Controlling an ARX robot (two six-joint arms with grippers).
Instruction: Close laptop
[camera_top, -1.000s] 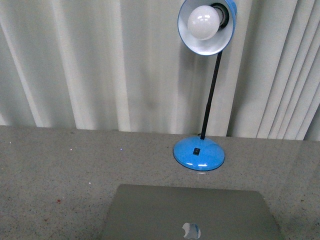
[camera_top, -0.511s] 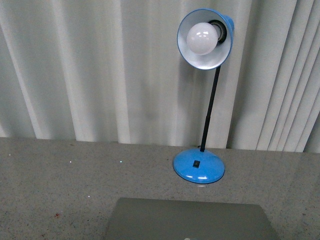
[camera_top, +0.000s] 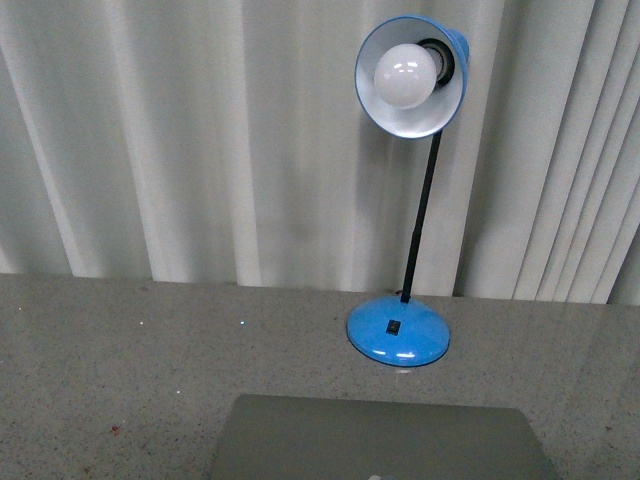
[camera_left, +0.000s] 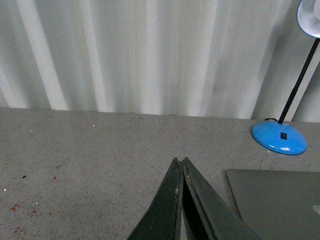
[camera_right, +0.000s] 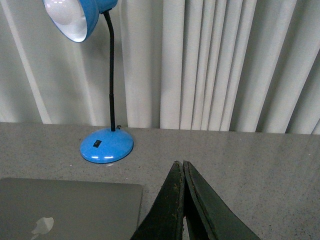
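Note:
The laptop (camera_top: 380, 438) lies shut and flat on the grey speckled table, its plain grey lid facing up at the near edge of the front view. The right wrist view shows the lid (camera_right: 65, 205) with its shiny apple logo. In the left wrist view a corner of the lid (camera_left: 280, 200) sits off to one side. My left gripper (camera_left: 179, 161) is shut with nothing in it, hovering over bare table beside the laptop. My right gripper (camera_right: 179, 163) is shut and empty too, on the laptop's other side. Neither arm appears in the front view.
A blue desk lamp (camera_top: 398, 330) with a black neck and white bulb stands just behind the laptop. Pale pleated curtains (camera_top: 200, 140) close off the back of the table. Speckled grey tabletop (camera_top: 110, 350) stretches to the left and right.
The front view has tilted up slightly: the lamp and table sit lower in frame, and the lid's apple logo has slipped out of the bottom edge. The laptop stays flat.

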